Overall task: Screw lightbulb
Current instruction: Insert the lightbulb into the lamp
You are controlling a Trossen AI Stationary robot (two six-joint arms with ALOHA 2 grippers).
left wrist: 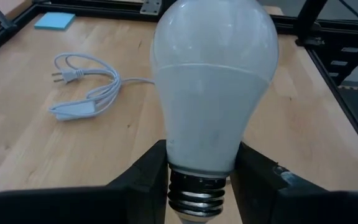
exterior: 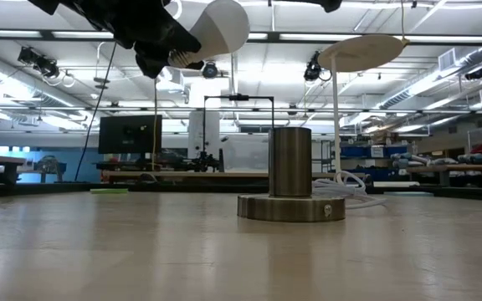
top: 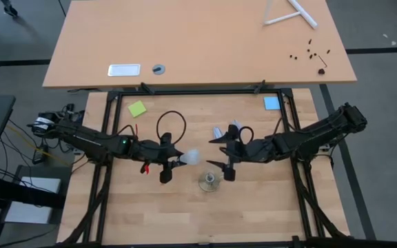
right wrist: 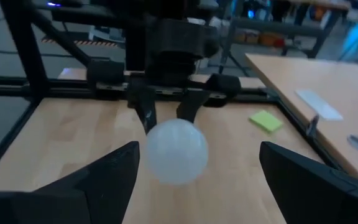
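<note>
left gripper (top: 173,162): left of centre in the high view, clamped on the lightbulb (top: 191,158) at its neck, held above the table (top: 185,207), bulb end toward frame right | right gripper (top: 220,153): right of centre, fingers spread wide, holding nothing, facing the bulb | socket (top: 209,182): lower centre, upright on the table, below and right of the bulb

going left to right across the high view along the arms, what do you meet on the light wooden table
left gripper → lightbulb, held by its neck in that gripper → socket, slightly nearer the table's front edge → open right gripper
</note>
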